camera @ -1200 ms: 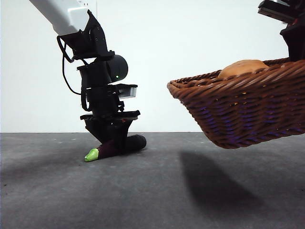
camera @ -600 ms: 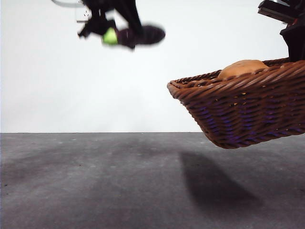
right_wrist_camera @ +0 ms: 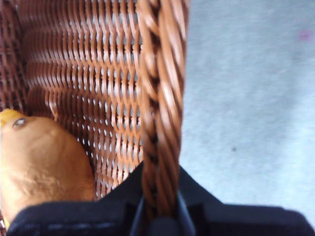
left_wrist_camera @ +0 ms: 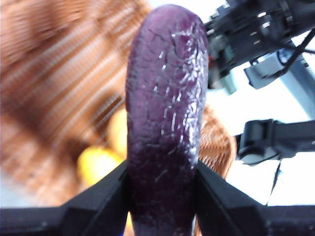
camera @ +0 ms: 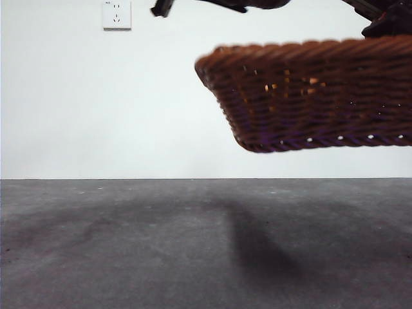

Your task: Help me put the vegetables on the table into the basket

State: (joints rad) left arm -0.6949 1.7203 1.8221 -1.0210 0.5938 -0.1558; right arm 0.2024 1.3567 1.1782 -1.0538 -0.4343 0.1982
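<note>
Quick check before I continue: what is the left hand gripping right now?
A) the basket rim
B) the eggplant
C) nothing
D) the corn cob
B: in the left wrist view the left hand has its jaws clamped on either side of the dark purple eggplant, with the wicker basket blurred behind it; the basket's braided rim is held by the right hand.

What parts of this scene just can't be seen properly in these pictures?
- Eggplant, front view: only a dark sliver at the top edge; its green cap shows nowhere.
- Left gripper, front view: cut off by the top edge.
- Potato, front view: hidden behind the basket wall.
- Corn, left wrist view: a blurred yellow patch, half behind the eggplant.
- Right gripper: how deep its fingers hold the rim is hidden by the braid.
</note>
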